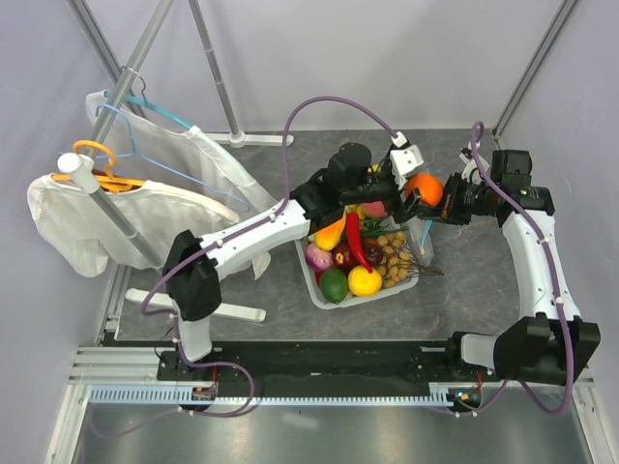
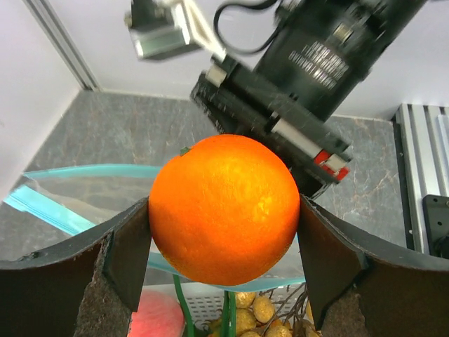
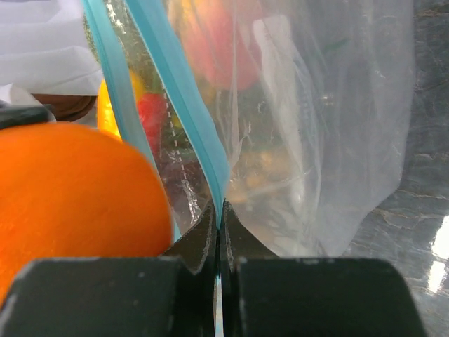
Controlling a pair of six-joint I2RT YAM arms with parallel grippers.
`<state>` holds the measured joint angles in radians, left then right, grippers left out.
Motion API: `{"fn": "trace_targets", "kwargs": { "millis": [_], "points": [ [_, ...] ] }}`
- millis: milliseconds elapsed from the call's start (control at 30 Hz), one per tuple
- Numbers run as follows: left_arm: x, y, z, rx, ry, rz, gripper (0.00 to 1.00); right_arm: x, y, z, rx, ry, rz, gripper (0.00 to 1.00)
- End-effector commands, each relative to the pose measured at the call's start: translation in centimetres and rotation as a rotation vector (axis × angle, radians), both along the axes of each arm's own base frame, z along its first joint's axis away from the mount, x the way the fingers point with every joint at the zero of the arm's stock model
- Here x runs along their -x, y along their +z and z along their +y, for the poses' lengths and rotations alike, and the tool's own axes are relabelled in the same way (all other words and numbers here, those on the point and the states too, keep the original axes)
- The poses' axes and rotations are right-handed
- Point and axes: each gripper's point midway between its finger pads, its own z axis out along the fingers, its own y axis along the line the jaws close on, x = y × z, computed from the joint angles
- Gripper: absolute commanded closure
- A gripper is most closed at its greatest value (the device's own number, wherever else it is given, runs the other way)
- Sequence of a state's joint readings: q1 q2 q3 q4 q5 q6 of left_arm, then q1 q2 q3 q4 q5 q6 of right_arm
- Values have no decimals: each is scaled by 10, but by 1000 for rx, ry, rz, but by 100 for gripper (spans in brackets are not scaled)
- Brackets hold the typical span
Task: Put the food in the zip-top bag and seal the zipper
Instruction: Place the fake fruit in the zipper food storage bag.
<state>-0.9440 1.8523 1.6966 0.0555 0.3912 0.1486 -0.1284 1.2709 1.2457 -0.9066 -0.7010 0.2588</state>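
On the grey counter (image 1: 464,290), near its far edge beside the white tray (image 1: 308,271), the left fingers (image 2: 126,246) stand spread wide around the orange (image 2: 224,209) at the mouth of the zip-top bag (image 3: 330,140), while the right fingers (image 3: 210,242) are pinched together on its teal zipper (image 3: 179,91). The orange should, I judge, go down squarely between the lips before release. How far the mouth gapes is unclear, and the bag's bottom is cut off.

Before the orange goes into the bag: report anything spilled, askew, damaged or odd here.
Nothing stands out. The orange sits squarely in the left gripper, the right gripper pinches one lip of the zipper so the bag hangs open, and the other food lies in the white tray. Nothing looks spilled or torn.
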Motion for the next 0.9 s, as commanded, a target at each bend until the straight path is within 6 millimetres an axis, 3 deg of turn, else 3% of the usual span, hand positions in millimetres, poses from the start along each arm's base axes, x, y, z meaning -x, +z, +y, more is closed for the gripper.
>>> {"fn": "trace_targets", "kwargs": {
  "millis": [0, 167, 200, 267, 300, 467, 567, 600, 700, 867],
  "points": [
    [-14, 8, -6, 46, 40, 24, 33, 1, 11, 0, -13, 2, -35, 100],
    [-28, -22, 2, -15, 86, 57, 34, 0, 15, -7, 0, -11, -45, 100],
    [-30, -36, 2, -55, 89, 69, 34, 1, 17, -8, 4, -12, -46, 100],
    [-35, -37, 1, -74, 106, 56, 34, 1, 18, -11, 13, -12, -54, 100],
    [-35, -53, 5, -134, 108, 82, 35, 1, 20, -11, 12, -12, -56, 100],
    [-44, -69, 12, -237, 153, 68, 36, -1, 23, -15, 29, -18, -66, 100],
    [-38, -72, 15, -278, 120, 67, 27, 0, 23, -14, 26, -16, -62, 100],
    [-36, -70, 15, -281, 111, 70, 17, 1, 21, -15, 25, -18, -57, 100],
    [-25, -45, 16, -247, 77, 86, 4, -1, 17, -15, 28, -19, -46, 100],
    [9, 18, 26, -131, -32, 81, 0, -2, 10, -20, 50, -31, -32, 100]
  ]
}}
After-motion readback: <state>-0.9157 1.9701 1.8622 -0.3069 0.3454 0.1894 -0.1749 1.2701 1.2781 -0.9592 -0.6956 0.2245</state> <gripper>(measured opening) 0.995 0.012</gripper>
